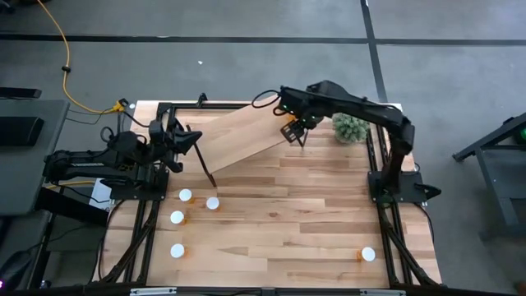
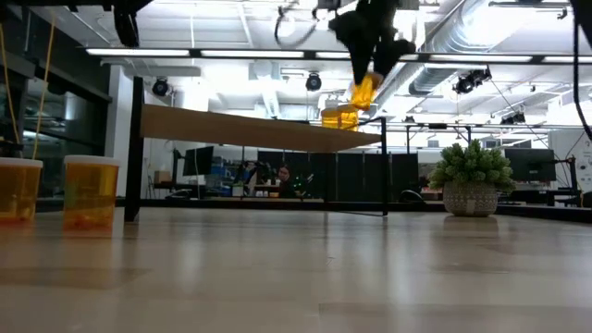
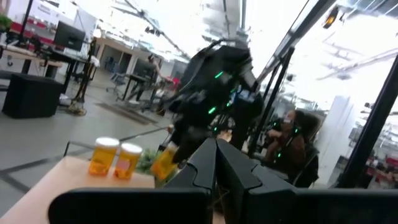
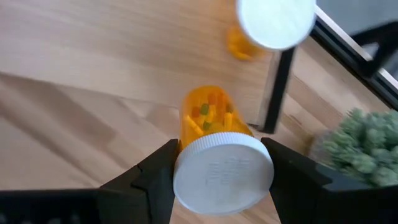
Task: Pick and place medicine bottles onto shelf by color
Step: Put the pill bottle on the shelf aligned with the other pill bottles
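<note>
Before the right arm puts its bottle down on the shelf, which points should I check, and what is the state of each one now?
1. Grip: the right gripper is shut on the held bottle, jaws on the white cap. Ok.
2. Position: the held bottle is above the shelf, near its end beside the green plant. Ok.
3. Neighbours: two bottles already on the shelf; one stands close to the held bottle. Clearance: cannot tell.
4. Left gripper: shut, back at the table's left side, away from the drop spot. Ok.
5. Colour match of the pills with the neighbours: cannot tell.
</note>
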